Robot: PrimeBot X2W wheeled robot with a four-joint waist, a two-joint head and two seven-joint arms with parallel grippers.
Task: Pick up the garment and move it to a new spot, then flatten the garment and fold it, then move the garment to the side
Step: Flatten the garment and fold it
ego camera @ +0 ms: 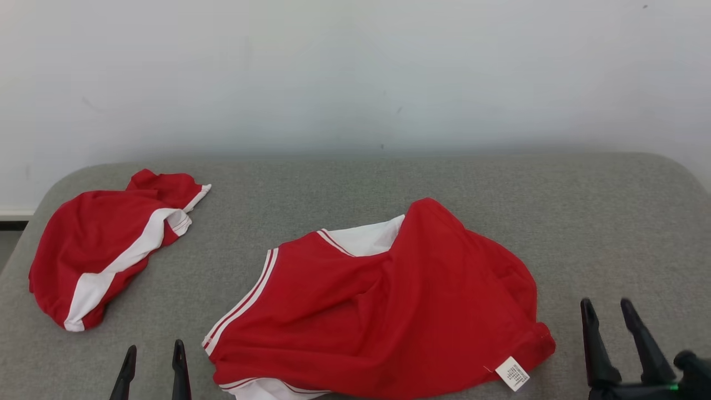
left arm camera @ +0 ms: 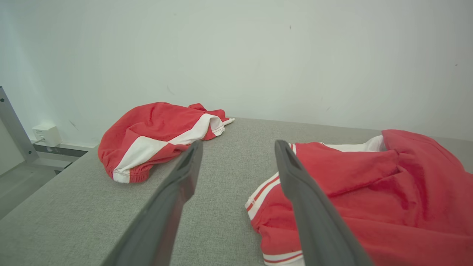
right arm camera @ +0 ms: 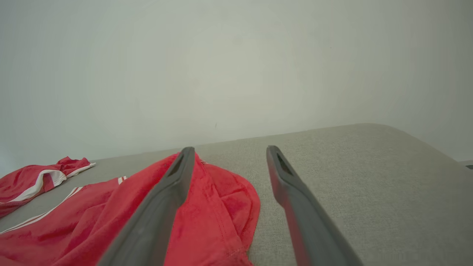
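Garment (ego camera: 383, 316), red w/ white striped trim, lies crumpled on a grey fabric-covered worktop (ego camera: 583, 211). In the head view it sits from centre toward 6 o'clock, its near edge running off the bottom of that view. White-lined opening faces 12 o'clock, striped edge (ego camera: 244, 300) faces 8 o'clock, and a small white label (ego camera: 512, 373) shows at the hem corner, approx 5 o'clock. A second red garment (ego camera: 94, 239) w/ a broad white band is bunched at 9 o'clock near the worktop's rounded corner, well apart from the first. The left end effector (ego camera: 154, 350) is at 7 o'clock, fingers spread wide, holding nothing, just beside the striped edge but not touching it. In the left wrist view its fingers frame bare worktop between the 2 garments. The right end effector (ego camera: 605, 304) is at 4 o'clock, also spread wide and holding nothing, near the label corner w/ grey worktop between them. In the right wrist view one finger overlaps the red cloth in the picture; can't tell contact from there. A plain pale wall (ego camera: 355, 72) stands behind at 12 o'clock. The left wrist view also shows a small white box (left arm camera: 46, 135) low on that wall, beside a grey metal bar (left arm camera: 13, 122).
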